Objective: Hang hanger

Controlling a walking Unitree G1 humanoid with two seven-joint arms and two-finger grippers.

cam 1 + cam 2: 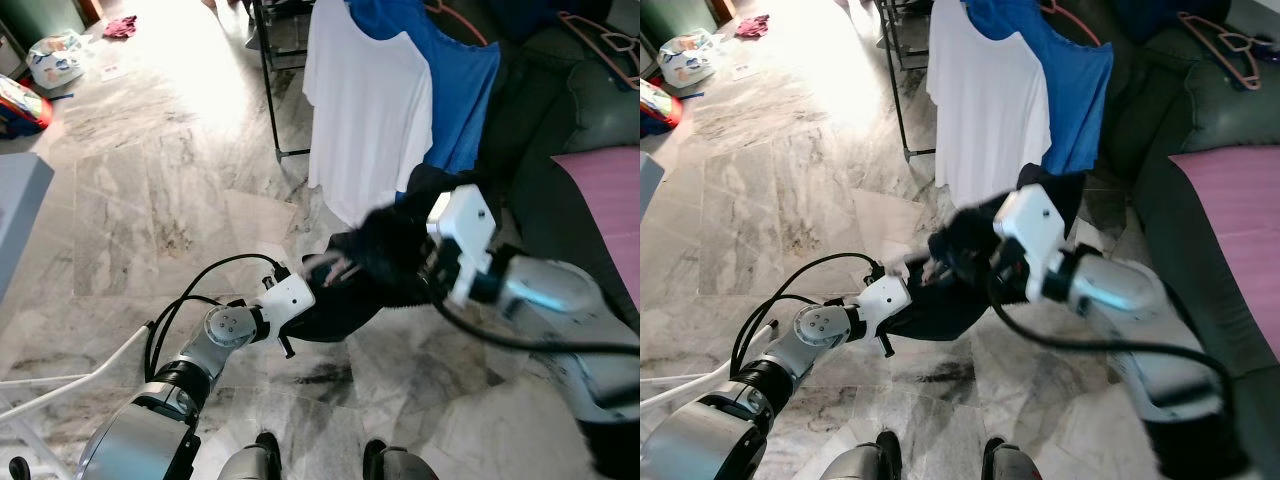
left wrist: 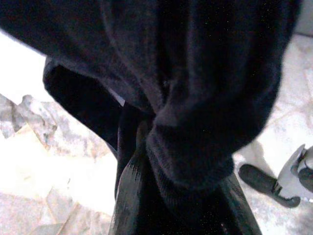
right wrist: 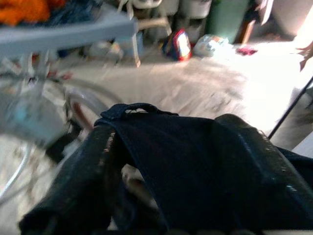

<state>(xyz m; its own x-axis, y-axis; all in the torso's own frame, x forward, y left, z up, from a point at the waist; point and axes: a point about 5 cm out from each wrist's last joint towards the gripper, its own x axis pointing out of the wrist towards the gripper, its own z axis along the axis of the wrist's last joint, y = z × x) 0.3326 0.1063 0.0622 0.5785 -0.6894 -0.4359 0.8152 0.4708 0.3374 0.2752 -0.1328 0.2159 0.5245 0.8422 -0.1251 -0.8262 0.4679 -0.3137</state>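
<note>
Holding a dark garment in mid-air between both arms, left gripper and right gripper each pinching its cloth; keep it taut and level, moving the right gripper while the left stays almost still.

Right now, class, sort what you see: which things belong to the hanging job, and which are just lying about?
Job:
dark garment
left gripper
right gripper
clothes rack
pink hangers

Lying about:
red bag
white bag
magenta cloth
</note>
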